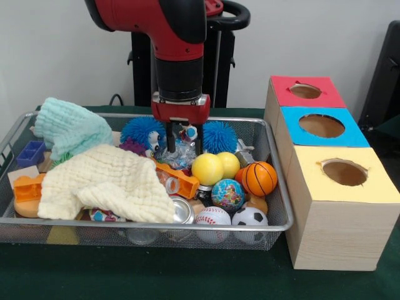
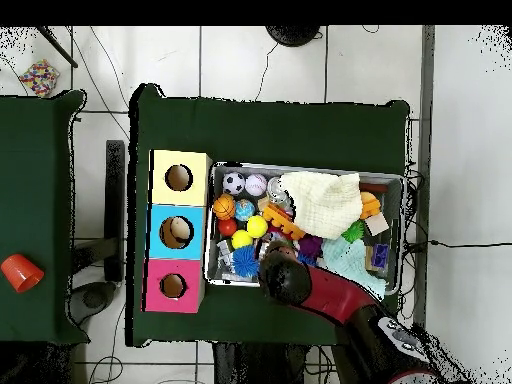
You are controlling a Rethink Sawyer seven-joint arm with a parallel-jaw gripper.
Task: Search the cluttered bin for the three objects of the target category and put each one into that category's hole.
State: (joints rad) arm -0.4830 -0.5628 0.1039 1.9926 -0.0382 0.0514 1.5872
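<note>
jaws spread, two dark fingers (image 1: 170, 139) pointing straight down with a gap between them, nothing pinched. the gripper (image 1: 184, 142) hangs low over the back middle of the wire bin (image 1: 278, 206), tips down among the clutter by a crinkly clear plastic item (image 1: 182, 156) and a small blue-white toy figure (image 1: 189, 132). blue spiky balls sit either side of it, one left (image 1: 139, 131), one right (image 1: 219, 136).

target category not marked in the frames, can't tell which things are the task's. balls bunch at the bin's right front: two yellow balls (image 1: 207, 169) touching, basketball (image 1: 259, 178) beside them, globe ball (image 1: 227, 194) in front, baseball (image 1: 213, 216) and soccer ball (image 1: 250, 217) at the front wall. round, so no long axis to give. an orange plastic piece (image 1: 182, 181) lies long-ways, running diagonally from back left to front right, ending near the yellow balls.

cream cloth (image 1: 106, 184) covers the left front, mint cloth (image 1: 70, 130) bunched at back left. orange block (image 1: 27, 189) and purple tray (image 1: 30, 152) at the left edge.

just right of the bin, three boxes in a row, holes facing up: yellow box (image 1: 344, 200) nearest, blue box (image 1: 322, 126) in the middle, red box (image 1: 305, 91) farthest. in the overhead view an orange cup (image 2: 21, 271) sits on a separate table, well apart.
</note>
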